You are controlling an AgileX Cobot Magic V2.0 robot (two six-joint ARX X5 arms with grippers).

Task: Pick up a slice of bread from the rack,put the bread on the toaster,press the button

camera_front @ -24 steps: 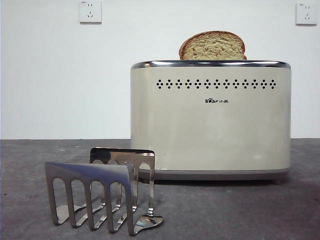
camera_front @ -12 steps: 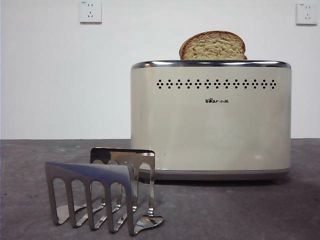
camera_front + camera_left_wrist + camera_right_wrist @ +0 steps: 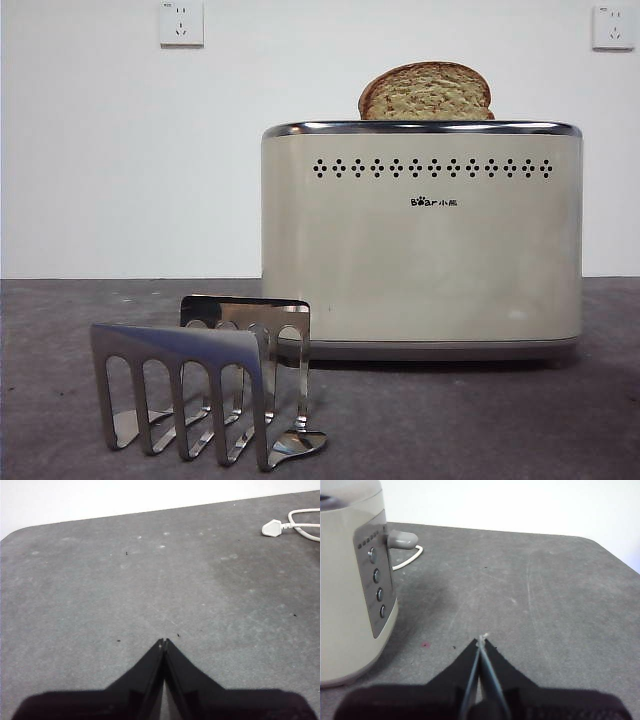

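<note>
The slice of bread (image 3: 426,92) stands upright in the top of the cream toaster (image 3: 420,240), its rounded brown crust showing above the chrome rim. Low at the front left stands the steel rack (image 3: 205,385), with no bread in its slots. In the right wrist view my right gripper (image 3: 481,641) is shut over bare table, beside the toaster's end panel (image 3: 377,587) with its grey lever (image 3: 401,539) and several round buttons. My left gripper (image 3: 164,642) is shut above bare grey table, away from both objects. Neither gripper shows in the front view.
A white plug and cable (image 3: 287,526) lie on the grey table in the left wrist view. The toaster's white cord (image 3: 409,560) trails behind it. Two wall sockets (image 3: 181,22) sit on the white wall behind.
</note>
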